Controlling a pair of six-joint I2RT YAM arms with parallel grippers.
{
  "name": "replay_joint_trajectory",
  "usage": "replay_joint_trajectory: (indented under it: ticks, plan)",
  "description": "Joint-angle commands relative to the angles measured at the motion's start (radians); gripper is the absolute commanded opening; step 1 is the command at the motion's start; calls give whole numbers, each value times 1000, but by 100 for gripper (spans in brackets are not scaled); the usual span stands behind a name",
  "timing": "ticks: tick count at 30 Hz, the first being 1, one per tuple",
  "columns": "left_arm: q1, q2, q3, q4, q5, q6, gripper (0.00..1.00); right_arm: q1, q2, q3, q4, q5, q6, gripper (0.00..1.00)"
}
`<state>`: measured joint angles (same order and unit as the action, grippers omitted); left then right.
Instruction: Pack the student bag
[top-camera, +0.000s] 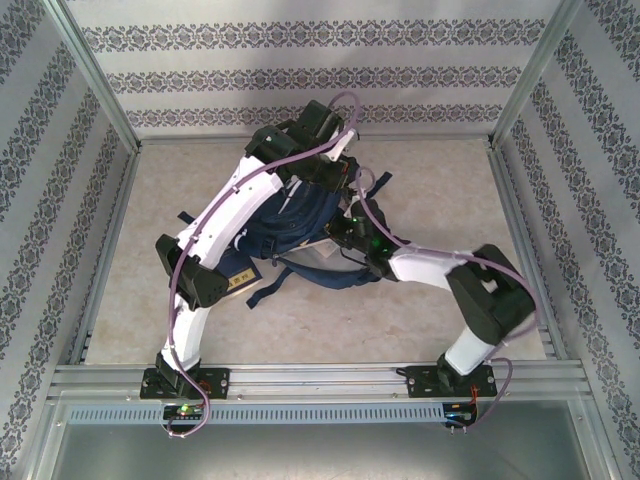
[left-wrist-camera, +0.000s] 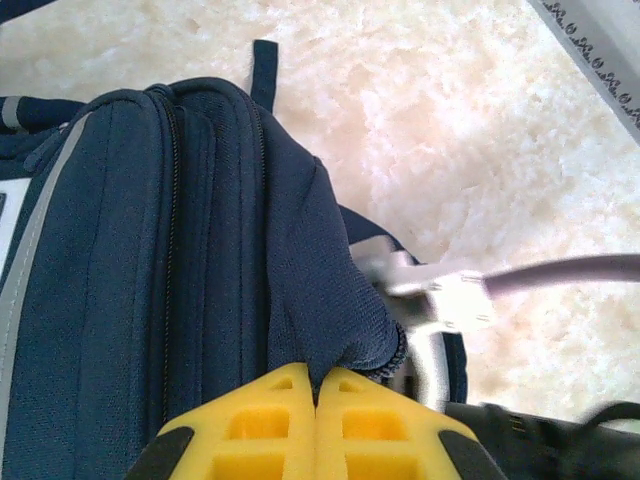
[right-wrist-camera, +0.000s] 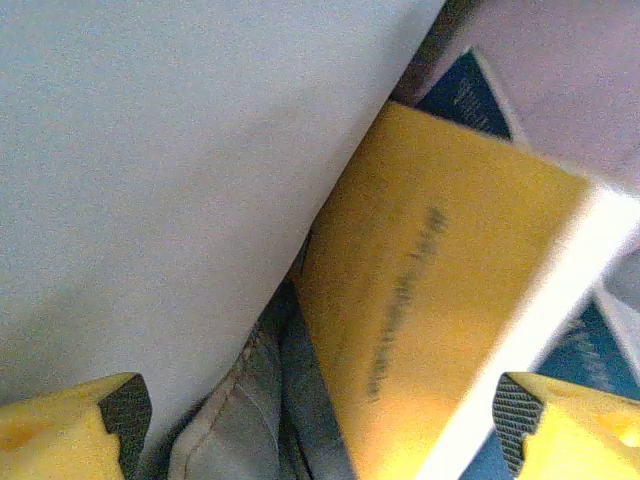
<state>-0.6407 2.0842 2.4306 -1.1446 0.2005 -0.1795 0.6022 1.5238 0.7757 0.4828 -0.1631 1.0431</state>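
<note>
A fold of navy cloth by the zip of the student bag (left-wrist-camera: 150, 260) is being pinched by the left gripper (left-wrist-camera: 318, 385), its 2 yellow fingers (left-wrist-camera: 250, 425) pressed together with only the fabric between them. The right gripper (right-wrist-camera: 320, 412) is being held wide apart at the bag's right side, its 2 fingertips gripping nothing. Between them a flat yellow item (right-wrist-camera: 430, 260) with blurred dark print is being seen leaning against a pale grey surface, above folds of grey fabric; whether it is lying inside the bag cannot be told. The bag is lying mid-table (top-camera: 430, 320). The left arm is being stretched along the bag's left to its far end, while the right arm is being bent in from the bag's right.
</note>
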Motion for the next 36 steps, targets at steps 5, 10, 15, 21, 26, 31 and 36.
replay_joint_trajectory:
  ticks: [5, 10, 15, 21, 26, 31, 36]
  plan:
    - [32, 15, -36, 138, 92, -68, 0, -33, -290, -52, -542, 188, -142, 89]
    - [30, -41, -149, 218, 184, -134, 24, -50, -538, -141, -732, 427, -175, 87]
    - [34, -229, -381, 317, 112, -168, 56, -62, -668, -127, -858, 515, -258, 86]
    - [210, -576, -898, 453, -12, -373, 66, 14, -659, -61, -803, 371, -443, 78]
    - [529, -799, -1416, 574, 25, -685, 67, 213, -351, 133, -764, 120, -566, 72]
    - [717, -891, -1686, 593, -45, -761, 68, 379, 67, 446, -854, -2, -615, 66]
    - [773, -922, -1804, 587, -151, -801, 67, 450, 425, 789, -996, -97, -634, 68]
